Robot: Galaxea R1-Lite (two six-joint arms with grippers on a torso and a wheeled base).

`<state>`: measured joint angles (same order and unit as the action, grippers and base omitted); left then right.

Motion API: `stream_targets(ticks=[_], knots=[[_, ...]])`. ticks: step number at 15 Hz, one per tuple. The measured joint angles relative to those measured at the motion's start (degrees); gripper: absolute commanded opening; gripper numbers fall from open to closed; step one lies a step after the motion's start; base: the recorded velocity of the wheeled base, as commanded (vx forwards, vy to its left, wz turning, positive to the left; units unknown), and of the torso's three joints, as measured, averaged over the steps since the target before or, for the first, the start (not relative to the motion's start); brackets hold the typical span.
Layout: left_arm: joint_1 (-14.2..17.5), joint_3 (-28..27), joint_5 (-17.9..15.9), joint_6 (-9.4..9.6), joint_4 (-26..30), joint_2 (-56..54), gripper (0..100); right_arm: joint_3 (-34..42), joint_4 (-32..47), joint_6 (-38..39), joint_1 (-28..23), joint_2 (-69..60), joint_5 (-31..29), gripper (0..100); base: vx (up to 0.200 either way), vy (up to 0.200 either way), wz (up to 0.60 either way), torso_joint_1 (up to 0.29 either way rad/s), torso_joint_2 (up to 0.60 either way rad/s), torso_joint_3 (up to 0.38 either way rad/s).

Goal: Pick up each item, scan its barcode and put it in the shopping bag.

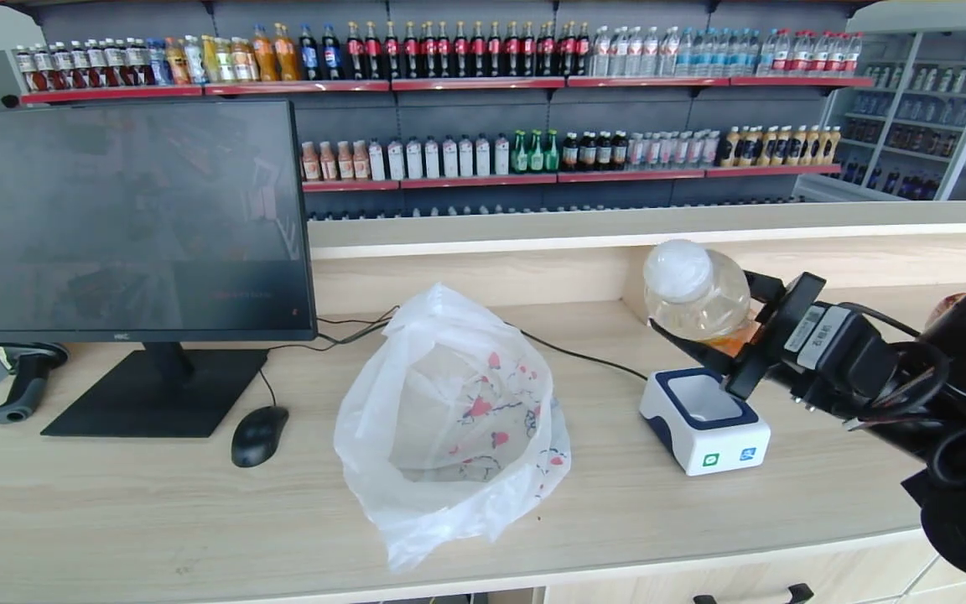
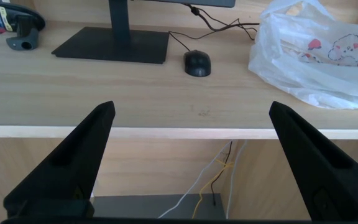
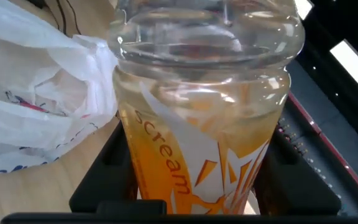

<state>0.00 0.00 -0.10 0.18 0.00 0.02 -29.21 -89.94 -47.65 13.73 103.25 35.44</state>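
Observation:
My right gripper is shut on a clear drink bottle with an orange label, held tilted on its side just above and behind the white and blue barcode scanner. In the right wrist view the bottle sits between the black fingers. The white plastic shopping bag with red prints stands open on the counter left of the scanner; it also appears as the bag in the left wrist view. My left gripper hangs open in front of the counter's front edge, holding nothing.
A monitor on its stand, a black mouse and a handheld scanner occupy the counter's left part. Cables run behind the bag. A raised wooden ledge borders the back, with drink shelves beyond.

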Motion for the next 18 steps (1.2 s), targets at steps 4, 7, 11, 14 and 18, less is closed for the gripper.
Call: stream_targets(ticks=[4,7,11,14,18], knots=[[0.0,0.0,0.0,0.00,0.0,0.0,100,2.6,0.0,-2.0,-1.9,3.0,2.0,0,0.000,0.000,0.00,0.000,0.00,0.000],[0.0,0.0,0.0,0.00,0.0,0.0,100,-0.2,0.0,-2.7,-2.2,5.9,6.4,0,0.000,0.000,0.00,0.000,0.00,0.000],[0.0,0.0,0.0,0.00,0.0,0.0,100,-0.9,0.0,-4.2,-3.0,8.4,9.3,0,0.000,0.000,0.00,0.000,0.00,0.000],[0.0,0.0,0.0,-0.02,0.0,0.0,100,-1.0,0.0,-4.9,-3.9,9.2,11.6,0,0.000,0.000,0.00,0.000,0.00,0.000],[0.0,0.0,0.0,0.00,0.0,0.0,100,-1.0,0.0,-5.6,-6.4,9.4,13.3,0,0.000,0.000,0.00,0.000,0.00,0.000]])
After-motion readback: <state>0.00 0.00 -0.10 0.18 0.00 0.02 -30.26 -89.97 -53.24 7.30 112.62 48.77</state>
